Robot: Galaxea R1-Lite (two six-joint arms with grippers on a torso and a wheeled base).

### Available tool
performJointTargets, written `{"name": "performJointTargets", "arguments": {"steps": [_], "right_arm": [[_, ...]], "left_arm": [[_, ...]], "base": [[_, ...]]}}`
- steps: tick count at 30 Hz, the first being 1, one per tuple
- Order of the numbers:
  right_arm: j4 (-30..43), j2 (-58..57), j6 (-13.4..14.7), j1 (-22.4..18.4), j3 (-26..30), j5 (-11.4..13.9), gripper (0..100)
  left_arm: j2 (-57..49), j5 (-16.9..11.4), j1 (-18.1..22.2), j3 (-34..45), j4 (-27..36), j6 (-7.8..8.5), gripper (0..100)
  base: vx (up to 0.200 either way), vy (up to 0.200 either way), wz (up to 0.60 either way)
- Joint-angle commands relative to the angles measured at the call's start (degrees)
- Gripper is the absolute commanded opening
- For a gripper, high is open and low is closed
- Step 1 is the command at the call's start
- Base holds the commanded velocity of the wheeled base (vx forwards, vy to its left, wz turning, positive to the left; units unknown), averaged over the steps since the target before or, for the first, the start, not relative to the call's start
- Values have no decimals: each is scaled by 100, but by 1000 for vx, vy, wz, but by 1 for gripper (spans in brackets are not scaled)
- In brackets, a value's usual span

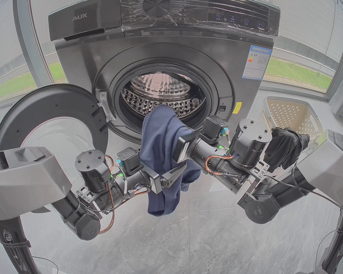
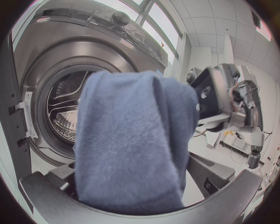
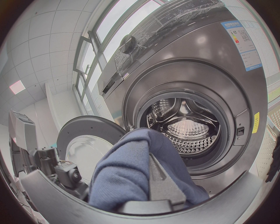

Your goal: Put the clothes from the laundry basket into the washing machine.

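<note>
Mostly, navy garment (image 1: 162,150) hides right claw (image 3: 140,172), grip unclear; left claw (image 2: 132,175) spread beneath.

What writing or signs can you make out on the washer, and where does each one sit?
Drawer panel: a brand logo in pale letters.
Blue-edged energy label: coloured bars and a square code; print too small to read.
Yellow sticker: too small to read.
Control panel: lit icons under plastic wrap, no words.

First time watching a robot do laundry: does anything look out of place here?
A black garment hangs over the laundry basket rim rather than lying inside. Crinkled plastic film covers the washing machine top panel. The blue garment held before the machine looks fine.
</note>
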Motion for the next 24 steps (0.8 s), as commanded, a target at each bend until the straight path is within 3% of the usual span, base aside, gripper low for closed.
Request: {"name": "performJointTargets", "arguments": {"steps": [1, 6, 16, 17, 24], "right_arm": [[-1, 4, 14, 103, 3, -108, 0], [-1, 12, 76, 323, 3, -213, 0], [-45, 21, 93, 376, 29, -222, 0], [-45, 21, 93, 376, 29, -231, 0], [-45, -49, 146, 165, 99, -283, 0]], "left_arm": [[502, 34, 1, -318, -1, 56, 100], [889, 201, 10, -749, -10, 100, 100], [1108, 561, 98, -1197, -10, 39, 100], [1100, 596, 107, -1197, -10, 39, 0], [1029, 781, 291, -1276, -18, -154, 0]], "base": [[0, 0, 0], [0, 0, 0], [0, 0, 0], [0, 0, 0], [0, 0, 0]]}}
